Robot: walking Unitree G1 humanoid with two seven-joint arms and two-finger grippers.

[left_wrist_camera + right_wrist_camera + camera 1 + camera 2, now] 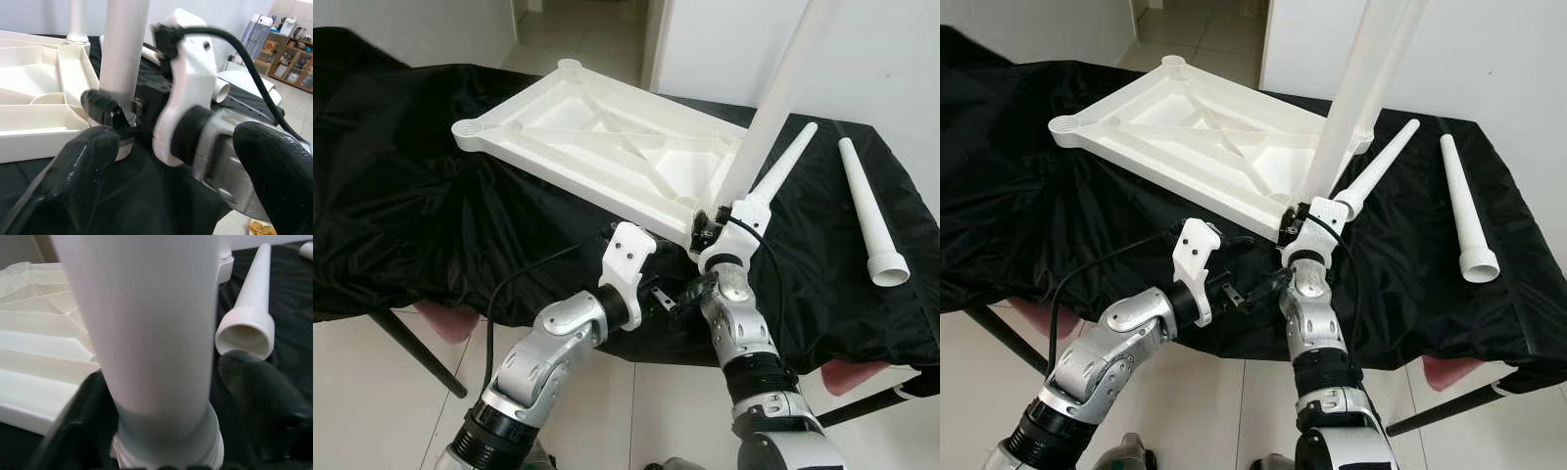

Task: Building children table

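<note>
Legs (873, 211) loose beside tabletop (597, 137)

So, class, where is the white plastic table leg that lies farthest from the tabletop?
In the left eye view, the loose white plastic table leg lies on the black cloth at far right.

Support — a table draped in a black cloth (431, 206), standing on a pale tiled floor (372, 392). On the cloth: an upturned white tabletop (597, 137) at centre, ribbed underside up; two loose white legs lying at the right — one (781, 171) just beside the tabletop, one (869, 211) farther right, threaded end nearest.
</note>
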